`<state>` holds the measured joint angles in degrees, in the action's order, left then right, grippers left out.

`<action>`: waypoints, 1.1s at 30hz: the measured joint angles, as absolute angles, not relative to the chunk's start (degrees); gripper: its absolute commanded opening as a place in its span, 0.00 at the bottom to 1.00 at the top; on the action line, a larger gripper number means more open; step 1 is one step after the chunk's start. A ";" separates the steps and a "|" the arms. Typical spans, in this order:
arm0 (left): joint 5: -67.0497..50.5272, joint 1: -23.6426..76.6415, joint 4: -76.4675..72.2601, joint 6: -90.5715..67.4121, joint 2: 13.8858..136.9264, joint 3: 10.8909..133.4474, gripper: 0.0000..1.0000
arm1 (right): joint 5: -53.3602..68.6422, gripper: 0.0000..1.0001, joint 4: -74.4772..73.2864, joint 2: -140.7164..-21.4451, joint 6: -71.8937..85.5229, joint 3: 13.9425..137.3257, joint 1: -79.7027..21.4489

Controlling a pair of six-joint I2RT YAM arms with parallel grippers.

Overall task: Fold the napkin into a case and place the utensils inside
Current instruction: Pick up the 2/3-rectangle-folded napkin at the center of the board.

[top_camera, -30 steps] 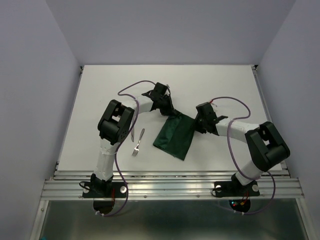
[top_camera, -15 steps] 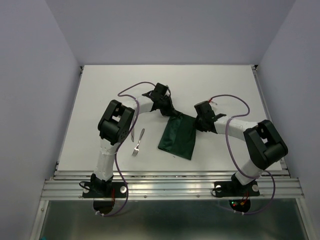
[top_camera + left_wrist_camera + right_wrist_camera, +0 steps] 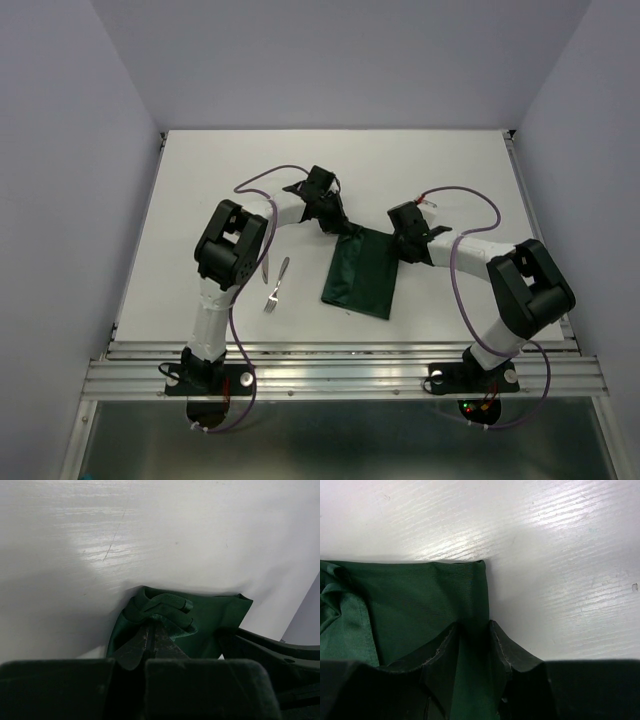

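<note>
**Napkin squared up betw. the two claws; utensils untouched.**

Over the last sec the napkin (image 3: 360,278) has been swung from a skewed lie to a straighter one, long axis near-far, and drawn slightly right. It is laid flat at mid-desk (image 3: 200,190) as a broad folded rectangle, so the case is judged nearly formed, w/ loading still to be done. Its far-left corner is kept pinched in the left claw (image 3: 151,632), fully closed on bunched cloth. The right claw (image 3: 474,630) is seen at the far-right corner w/ a narrow gap, cloth edge betw. its fingers (image 3: 440,650); a real grip can't be confirmed. Fork (image 3: 277,283) and knife (image 3: 266,268) are left on the desk to the left, apart from the cloth. The knife is partly hidden by the left arm (image 3: 232,250). No pocket opening can be made out.
</note>
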<state>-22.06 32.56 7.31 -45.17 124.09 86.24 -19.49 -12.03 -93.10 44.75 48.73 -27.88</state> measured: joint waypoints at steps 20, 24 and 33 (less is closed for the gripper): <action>-24.84 32.67 7.70 -44.47 122.85 86.21 0.00 | -19.46 0.36 -13.30 -93.21 44.36 49.28 -27.88; -25.45 32.69 7.44 -44.18 122.83 86.21 0.00 | -19.46 0.37 -13.47 -93.41 44.36 49.54 -27.88; -27.66 32.82 6.22 -43.92 122.85 86.52 0.00 | -19.46 0.37 -13.54 -93.95 44.36 50.17 -27.88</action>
<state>-27.66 32.82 6.22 -43.92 122.85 86.52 -19.46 -13.54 -93.95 44.36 50.17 -27.88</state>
